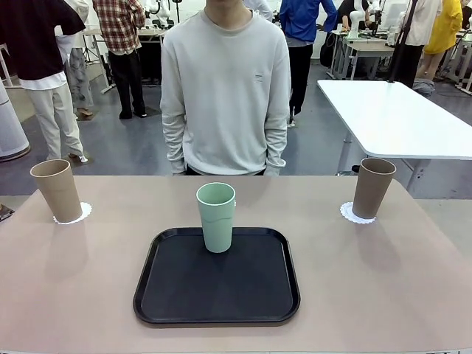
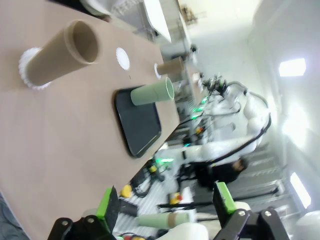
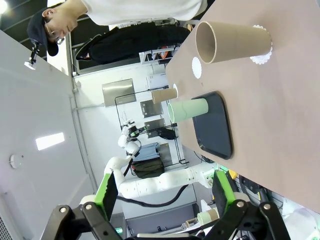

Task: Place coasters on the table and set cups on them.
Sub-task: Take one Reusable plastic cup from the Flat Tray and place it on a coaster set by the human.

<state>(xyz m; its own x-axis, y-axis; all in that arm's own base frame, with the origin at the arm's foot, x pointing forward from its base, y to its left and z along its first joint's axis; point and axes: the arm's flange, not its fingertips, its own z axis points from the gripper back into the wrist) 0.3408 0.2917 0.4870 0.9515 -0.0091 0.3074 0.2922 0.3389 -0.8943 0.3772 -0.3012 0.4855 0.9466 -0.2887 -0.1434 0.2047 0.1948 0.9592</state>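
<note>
At the left gripper: gapes wide, green pads well apart, pinches nothing, hangs clear of the table. Faces the left tan-brown cup, upright on the left coaster near the tabletop's left end.

At the right gripper: gapes just as wide, grips nothing either. Faces the right tan-brown cup, upright on the right coaster, lacy rim peeping out around the base, near the right end.

Farther out, at mid-table: finds the mint green cup upright inside the black tray, close to the tray's far rim. Just past the tray, toward the table's far edge: shows the third coaster lying flat and bare on the tan surface, well apart from the other two.

Beyond that edge: frames a person in a pale grey sweatshirt, standing square to the table, arms hanging at the sides. Behind, to the right: takes in a white table and other people on their feet farther back.
</note>
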